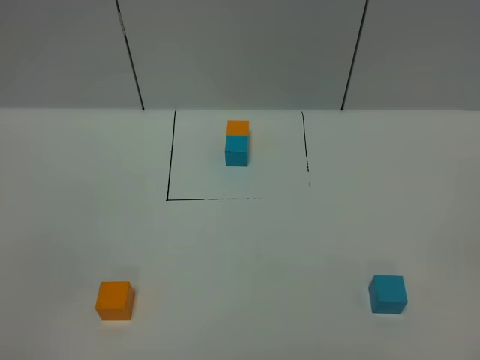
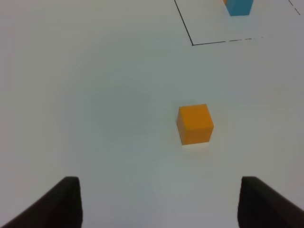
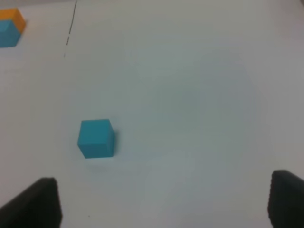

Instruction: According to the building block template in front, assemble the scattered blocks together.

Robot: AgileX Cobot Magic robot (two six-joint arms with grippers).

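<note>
The template [image 1: 237, 142] is an orange cube joined to a cyan-blue cube inside a thin black outline [image 1: 170, 172] at the back middle of the table. A loose orange cube [image 1: 115, 301] lies at the front left and a loose cyan-blue cube [image 1: 388, 293] at the front right. Neither gripper shows in the exterior high view. In the left wrist view the left gripper [image 2: 159, 204] is open and empty, short of the orange cube [image 2: 194, 124]. In the right wrist view the right gripper [image 3: 164, 204] is open and empty, short of the cyan-blue cube [image 3: 96, 138].
The white table [image 1: 247, 255] runs back to a grey panelled wall [image 1: 240, 52]. The template's cyan cube [image 2: 238, 6] and a corner of the outline [image 2: 192, 43] show in the left wrist view. The template [image 3: 9, 27] also shows in the right wrist view.
</note>
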